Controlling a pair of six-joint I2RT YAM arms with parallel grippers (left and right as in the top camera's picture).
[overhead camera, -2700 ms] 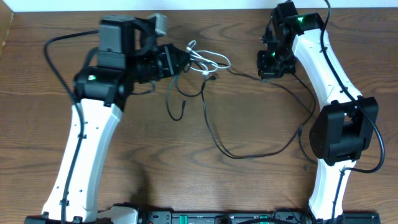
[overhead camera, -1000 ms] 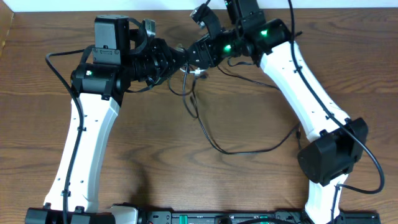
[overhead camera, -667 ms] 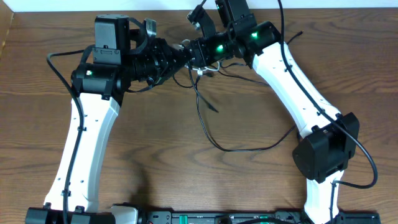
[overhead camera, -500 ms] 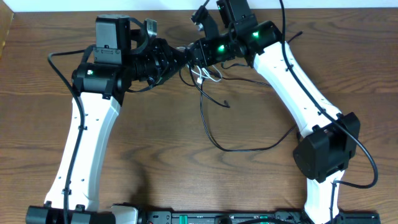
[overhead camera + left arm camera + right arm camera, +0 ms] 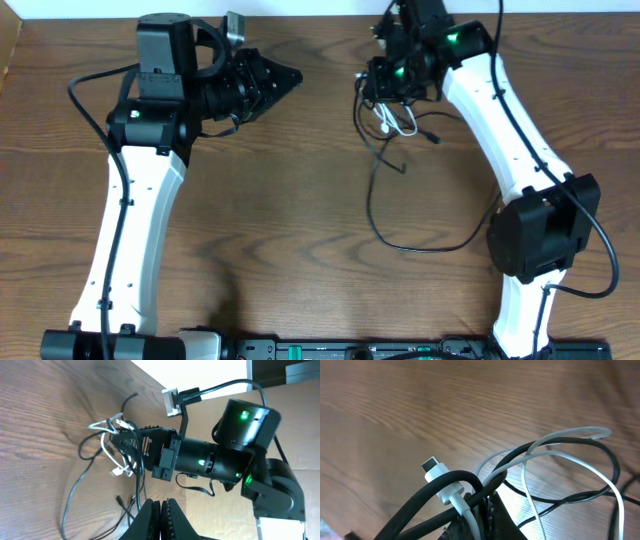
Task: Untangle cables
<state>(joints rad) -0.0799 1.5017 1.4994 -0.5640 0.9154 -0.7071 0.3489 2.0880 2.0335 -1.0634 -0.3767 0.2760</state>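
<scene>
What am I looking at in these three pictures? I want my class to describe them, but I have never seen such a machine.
These are two white robot arms at a wooden table. The wide picture looks down from above: the left arm and the right arm each end in a two-fingered tool. The other two pictures come from small cameras on the wrists, each looking along its own tool's fingers. The right tool is shut on a bunch of thin cables: black cables and a white cable with a small plug. One black cable trails from there in a loop over the table. The left tool is shut and holds nothing.
</scene>
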